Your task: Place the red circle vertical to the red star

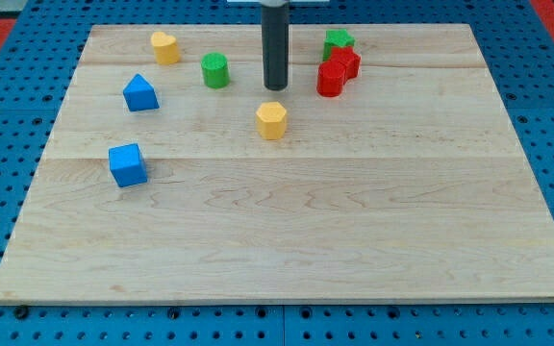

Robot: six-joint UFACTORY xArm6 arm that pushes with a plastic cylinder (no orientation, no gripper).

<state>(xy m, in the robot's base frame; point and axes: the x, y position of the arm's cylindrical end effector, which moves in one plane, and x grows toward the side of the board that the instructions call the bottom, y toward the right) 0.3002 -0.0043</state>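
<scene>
**A:** So where was my tip (pixel 275 87) when we looked? No pincer on this rig, so there was nothing to call wide or narrow, just the dark rod.

**B:** We saw it near the far edge of the wooden board (pixel 287 240), around the middle, touching nothing. The green cylinder (pixel 215 70) sat just to its left, the yellow hexagon (pixel 271 120) just below.

**A:** And the red ones?

**B:** The red circle (pixel 330 80) was right of the tip, pressed against the red star (pixel 345 63), with a green block (pixel 337 40) behind them.

**A:** Rest of it?

**B:** We had a yellow heart (pixel 164 46) toward the far-left corner, then a blue block (pixel 140 93) and a blue cube (pixel 127 164) along the left edge.
</scene>
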